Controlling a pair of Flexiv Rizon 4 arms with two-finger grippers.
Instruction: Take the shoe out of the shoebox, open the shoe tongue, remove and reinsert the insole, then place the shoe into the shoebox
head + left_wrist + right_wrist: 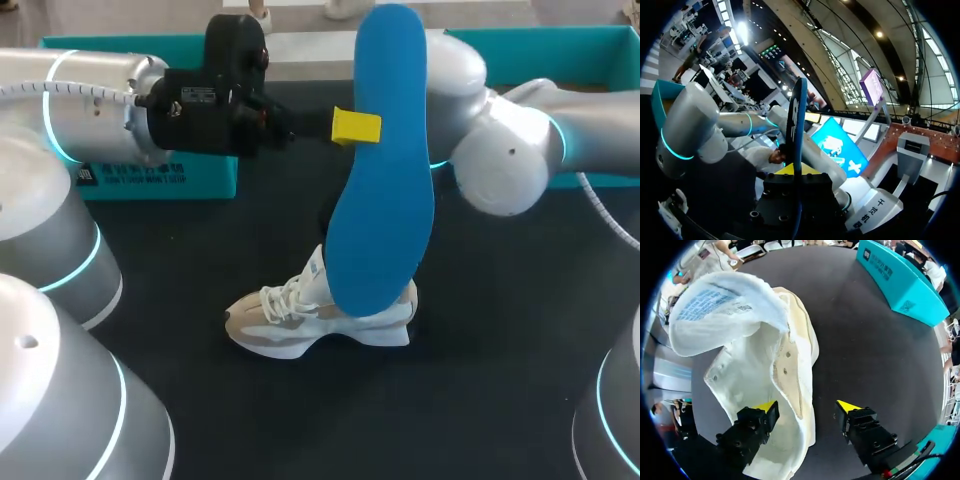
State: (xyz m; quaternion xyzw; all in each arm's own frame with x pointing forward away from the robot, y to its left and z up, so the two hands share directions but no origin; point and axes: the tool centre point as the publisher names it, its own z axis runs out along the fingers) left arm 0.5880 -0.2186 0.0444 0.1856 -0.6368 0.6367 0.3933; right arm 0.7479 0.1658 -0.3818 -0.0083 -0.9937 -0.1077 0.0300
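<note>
Grip on the insole (385,200) is by the left gripper (360,127), its 2 yellow-tipped fingers clamped on the insole's 2 faces near the upper end. In the left wrist view the insole (797,125) shows edge-on, rising straight out of that gripper (796,172).

The insole is bright blue and plain, held upright above the worktop (200,260), wider end downward. Its lower end overlaps the shoe's (320,315) opening in the head view; contact cannot be confirmed.

The right gripper (806,407) stands apart, holding nothing: 1 finger over the shoe's (765,370) interior, the other outside over bare worktop (865,350), with the shoe's side wall between them. In the head view this gripper is hidden behind the insole.

The shoe is a white and beige trainer with white laces and a thick white sole, resting on its sole mid-worktop. Its tongue (725,305) is folded back, printed label exposed.

The teal shoebox (150,185) sits along the far edge, well apart from the shoe.
</note>
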